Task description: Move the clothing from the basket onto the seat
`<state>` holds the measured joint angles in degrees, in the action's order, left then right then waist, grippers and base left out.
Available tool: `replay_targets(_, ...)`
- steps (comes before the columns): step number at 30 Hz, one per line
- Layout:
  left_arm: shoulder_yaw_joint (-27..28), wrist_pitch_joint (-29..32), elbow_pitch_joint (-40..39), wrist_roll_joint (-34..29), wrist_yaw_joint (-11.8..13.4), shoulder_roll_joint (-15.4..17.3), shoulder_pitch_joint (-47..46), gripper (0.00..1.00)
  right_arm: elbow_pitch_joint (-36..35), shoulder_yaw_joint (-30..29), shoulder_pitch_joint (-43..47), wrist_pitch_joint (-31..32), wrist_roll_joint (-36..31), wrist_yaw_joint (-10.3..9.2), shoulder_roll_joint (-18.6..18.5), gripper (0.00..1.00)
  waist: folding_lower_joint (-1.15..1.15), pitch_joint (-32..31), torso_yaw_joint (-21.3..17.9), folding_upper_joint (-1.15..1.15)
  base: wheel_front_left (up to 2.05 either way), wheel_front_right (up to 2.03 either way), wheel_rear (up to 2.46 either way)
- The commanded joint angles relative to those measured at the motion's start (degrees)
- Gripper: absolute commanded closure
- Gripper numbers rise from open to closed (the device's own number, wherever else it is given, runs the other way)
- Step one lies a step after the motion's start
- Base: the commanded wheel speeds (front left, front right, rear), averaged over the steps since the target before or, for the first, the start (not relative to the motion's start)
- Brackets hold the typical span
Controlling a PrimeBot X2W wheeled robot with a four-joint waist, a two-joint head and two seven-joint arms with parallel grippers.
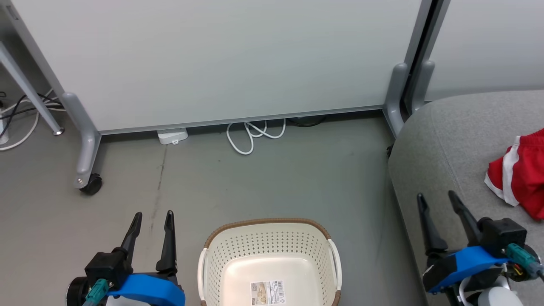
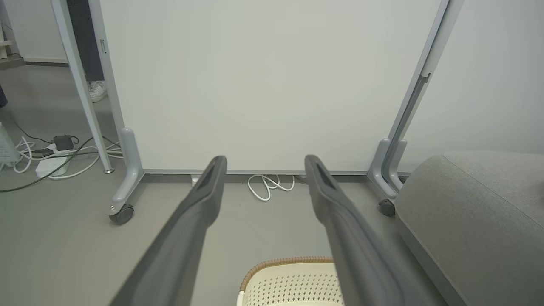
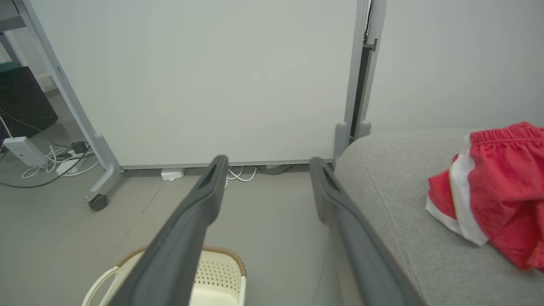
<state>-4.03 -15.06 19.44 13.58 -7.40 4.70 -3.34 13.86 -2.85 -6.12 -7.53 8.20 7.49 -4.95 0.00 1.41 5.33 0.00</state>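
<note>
Since the basket point(image 1: 267, 221) on the floor shows a bare bottom with just its barcode label point(image 1: 267, 292), I judge the transfer done or nearly so. Its near end is cut off in the head view, so check there before calling it.

Clothing point(image 1: 520, 174): red with white stripes, heaped on the seat point(image 1: 450, 144), well in from the seat's edge that faces the basket. The heap runs off the picture, so I cannot tell whether both garments are in it.

To finish well: keep both arms high, draw back without snagging cloth, and leave the heap clear of the seat's rounded edge.

Left end effector point(image 1: 154, 214): released, jaws wide, grasping nothing, over the floor beside the basket.

Right end effector point(image 1: 436, 195): released likewise, empty, above the seat's edge, near the clothing but apart from it.
</note>
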Motion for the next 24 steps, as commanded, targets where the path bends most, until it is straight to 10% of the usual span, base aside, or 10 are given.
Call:
replay_targets(1,0.4,-0.2,0.2,0.2,-0.1,-0.1,-0.1,0.0,-0.4,0.3,1.1,0.2,0.1,0.01,0.2,0.0,0.0,-0.2,0.4,0.0,0.0,0.0,0.0)
replay_targets(24,1.0,-0.2,1.6,0.4,-0.1,-0.1,1.1,0.0,-0.9,0.3,3.1,0.5,1.0,0.01,1.8,0.0,0.0,-1.4,0.9,0.0,0.0,0.0,0.0)
